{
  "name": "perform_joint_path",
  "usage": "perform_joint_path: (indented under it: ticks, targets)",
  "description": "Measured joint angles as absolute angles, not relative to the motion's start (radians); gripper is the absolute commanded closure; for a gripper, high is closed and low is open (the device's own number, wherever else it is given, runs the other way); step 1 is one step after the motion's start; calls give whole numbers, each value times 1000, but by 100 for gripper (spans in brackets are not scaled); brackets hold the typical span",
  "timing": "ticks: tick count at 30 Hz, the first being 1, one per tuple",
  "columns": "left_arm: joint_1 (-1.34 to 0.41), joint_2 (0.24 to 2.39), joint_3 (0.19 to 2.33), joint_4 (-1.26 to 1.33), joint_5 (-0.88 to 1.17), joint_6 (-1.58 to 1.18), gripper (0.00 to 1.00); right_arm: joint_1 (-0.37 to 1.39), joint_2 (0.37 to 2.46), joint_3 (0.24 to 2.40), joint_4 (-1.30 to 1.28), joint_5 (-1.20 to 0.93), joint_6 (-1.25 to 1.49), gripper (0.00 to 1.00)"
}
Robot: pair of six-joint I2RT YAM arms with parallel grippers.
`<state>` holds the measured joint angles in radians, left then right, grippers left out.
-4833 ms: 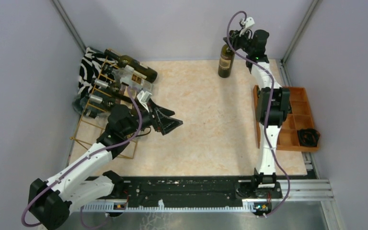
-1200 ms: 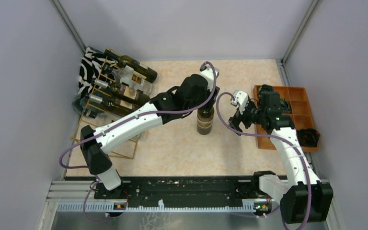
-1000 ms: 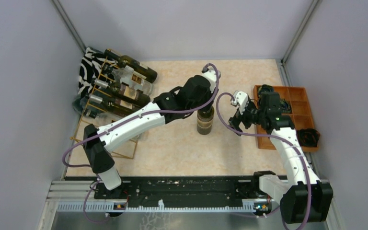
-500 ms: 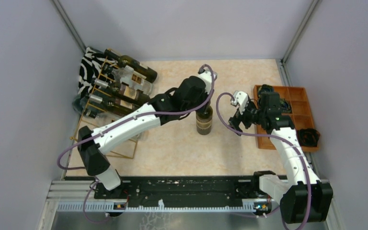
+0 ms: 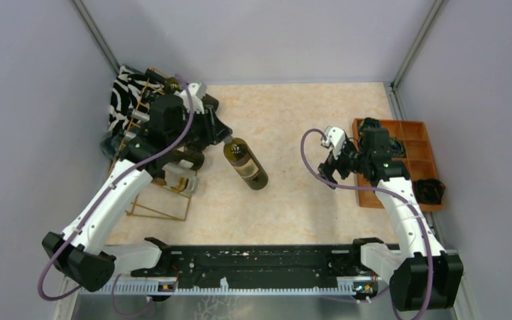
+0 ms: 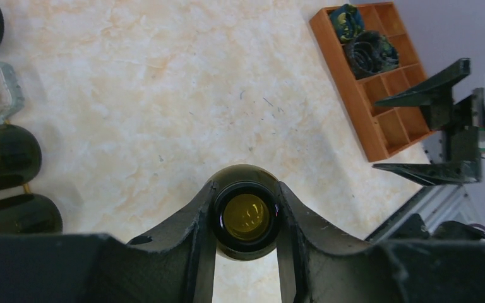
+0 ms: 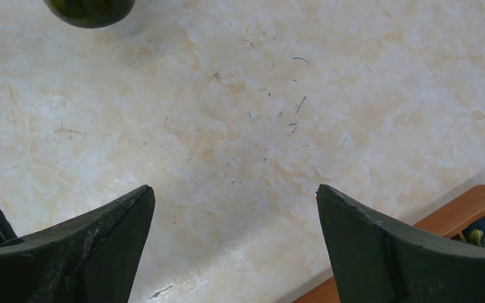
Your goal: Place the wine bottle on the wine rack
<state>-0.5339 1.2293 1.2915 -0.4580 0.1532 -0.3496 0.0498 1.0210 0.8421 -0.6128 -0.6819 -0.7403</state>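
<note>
Change noted against the overhead view half a second earlier: the wine bottle (image 5: 247, 165) was then standing upright at mid-table. It now hangs tilted just right of the wine rack (image 5: 157, 216), neck towards the rack and base pointing out over the table. The carry is judged only just begun. The bottle is not yet in a cell, so insertion remains.

Rack, far left: slanted gold wire frame standing against a zebra-patterned cloth (image 5: 121, 93). It already holds several stored bottles (image 5: 187, 159), lying on their sides. The left wrist view shows three dark bases and one clear glass one. Which cell is free cannot be told, as the arm covers much of the grid.

Left gripper (image 5: 224, 139): closed snugly on the neck of the wine bottle, one finger on each side just below the mouth. The base has cleared the table.

Right gripper (image 5: 327, 172): jaws spread fully wide, holding nothing, poised over bare table right of centre and well apart from the bottle.

Wooden tray (image 5: 367, 197), far right: orange-brown and divided into compartments. The left wrist view shows a dark bundled item (image 6: 369, 53) in one compartment and a smaller patterned bundle (image 6: 347, 14) in the next. The other compartments seen there show bare wood. The tray has no part in this task.
</note>
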Motion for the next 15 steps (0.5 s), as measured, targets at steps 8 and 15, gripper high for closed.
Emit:
perform_joint_path:
  ticks: [8, 15]
  targets:
    - [-367, 1059, 1190, -534, 329, -410, 100, 50, 1021, 842, -613, -684, -741, 2]
    - [-265, 957, 1145, -638, 341, -414, 100, 50, 1034, 842, -614, -707, -741, 2]
